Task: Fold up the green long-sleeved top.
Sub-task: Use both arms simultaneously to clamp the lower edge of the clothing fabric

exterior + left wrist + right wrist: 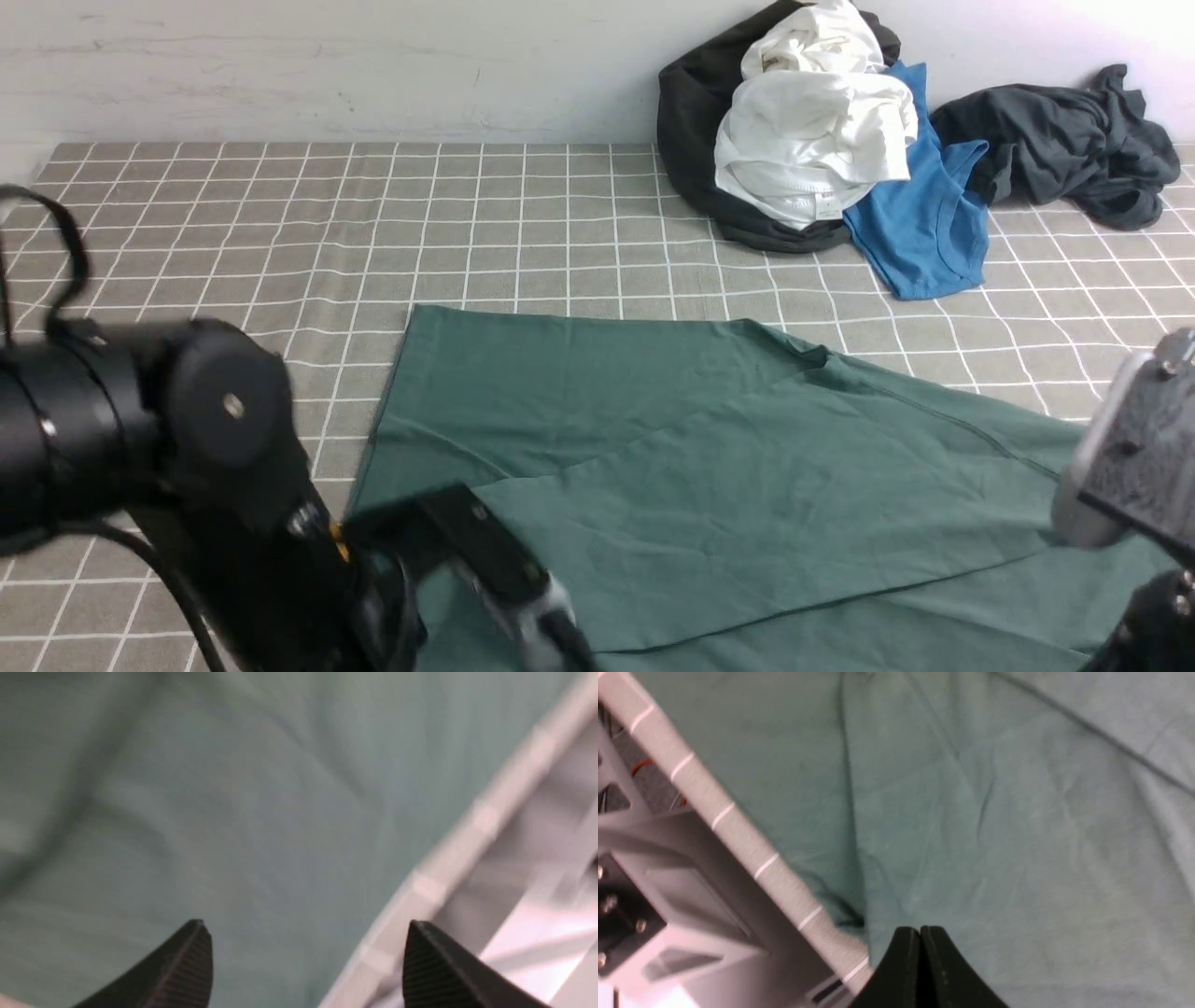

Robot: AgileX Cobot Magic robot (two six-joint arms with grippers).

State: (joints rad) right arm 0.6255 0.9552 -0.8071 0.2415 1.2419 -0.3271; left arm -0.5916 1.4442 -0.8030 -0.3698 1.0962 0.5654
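The green long-sleeved top point(709, 467) lies spread flat over the near half of the checked table cloth point(280, 215), with one layer folded across it on a slant. My left gripper point(306, 926) hovers open over the top's fabric point(243, 812) close to the table's front edge, with nothing between its fingertips point(198, 933). The left arm point(187, 439) fills the lower left of the front view. My right gripper point(920, 929) is shut, its tips pressed together well above the green fabric point(994, 826) near the front edge. The right arm's wrist point(1125, 457) shows at the right border.
At the back right a pile leans on the wall: a black garment point(686, 121), white clothes point(812, 121), a bright blue top point(924, 224) and a charcoal-grey garment point(1064, 140). The table's front edge point(738, 830) runs beside both grippers, with the robot's frame point(668, 914) below it.
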